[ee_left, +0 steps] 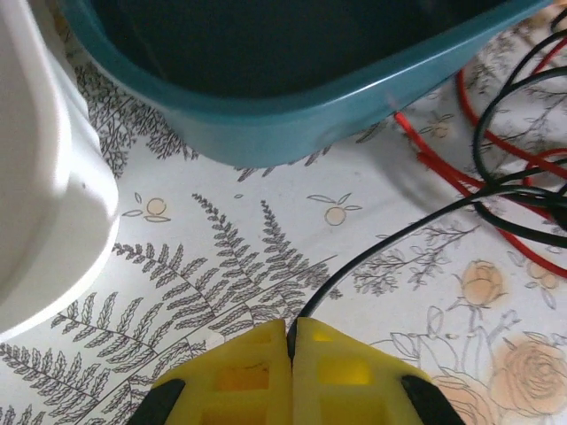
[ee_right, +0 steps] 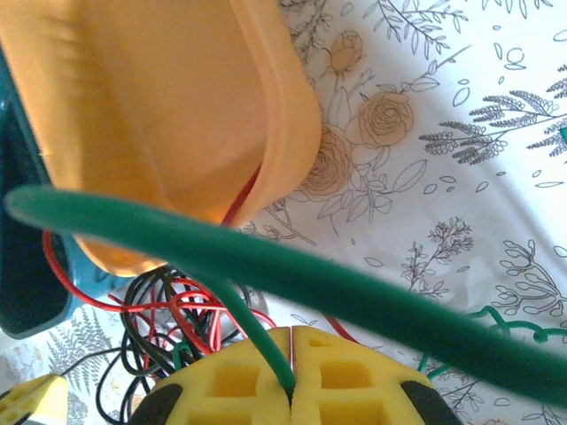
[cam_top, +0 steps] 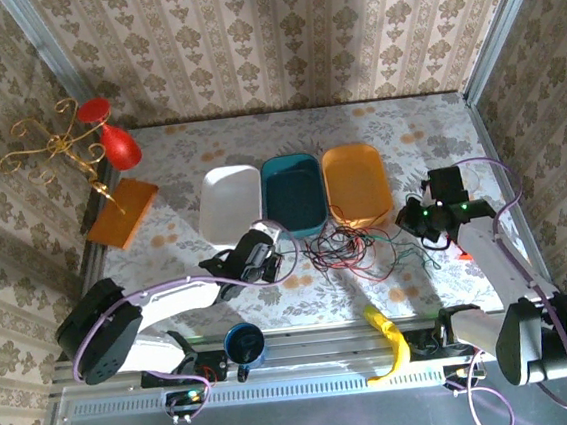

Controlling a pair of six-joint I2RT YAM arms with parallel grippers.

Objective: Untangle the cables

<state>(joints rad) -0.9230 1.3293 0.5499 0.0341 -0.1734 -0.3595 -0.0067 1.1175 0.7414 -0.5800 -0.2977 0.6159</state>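
Flowered cloth covers the table, with patterned wallpaper on the walls around it. The cables lie as one loose heap of red, black and green loops between the two grippers, just in front of the teal tub and the orange tub.

The left gripper has its yellow pads pressed together on the black cable. This cable runs from the fingertips forward and to the right, past the corner of the teal tub, into the heap. The white tub is ahead of the gripper on its left. A red cable lies further to the right, under the black loops.

The right gripper is also closed, and it pinches the green cable. One loop of this cable arches up close over the fingers. The heap is ahead of this gripper and to its left, below the rim of the orange tub.

I judge the cables to be very light, thin and soft. They have no stiffness to push against, so they only follow a pull. Their smooth covering may slip through the pads, and a loop can catch on another one and drag the whole heap. The best place to hold seems to be a free single strand at the edge of the heap, away from the crossings, as both grippers do now.
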